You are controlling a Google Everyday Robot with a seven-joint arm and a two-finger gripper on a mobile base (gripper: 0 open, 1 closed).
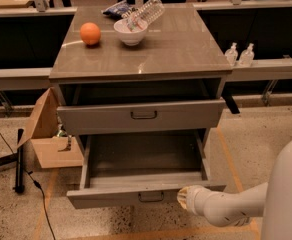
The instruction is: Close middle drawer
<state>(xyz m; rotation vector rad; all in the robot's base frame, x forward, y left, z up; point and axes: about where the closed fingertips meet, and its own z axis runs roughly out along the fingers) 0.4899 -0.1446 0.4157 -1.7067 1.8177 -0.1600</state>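
The middle drawer [121, 196] is the grey shallow tray pulled far out at the bottom of the cabinet. It has a low front panel with a small dark loop handle [151, 196]. The tray looks empty. My gripper [182, 198], at the end of the white arm, sits against the right part of that front panel, just right of the handle. Above it, the drawer with the taller front panel [143, 116] stands slightly open.
On the cabinet top [176, 49] are an orange [90, 33], a white bowl [131, 32], a plastic bottle [146, 11] and a blue bag [115, 9]. An open cardboard box [48, 134] stands at left. A black pole and cable [19, 159] lie on the floor. Two small bottles [238, 54] are on the right ledge.
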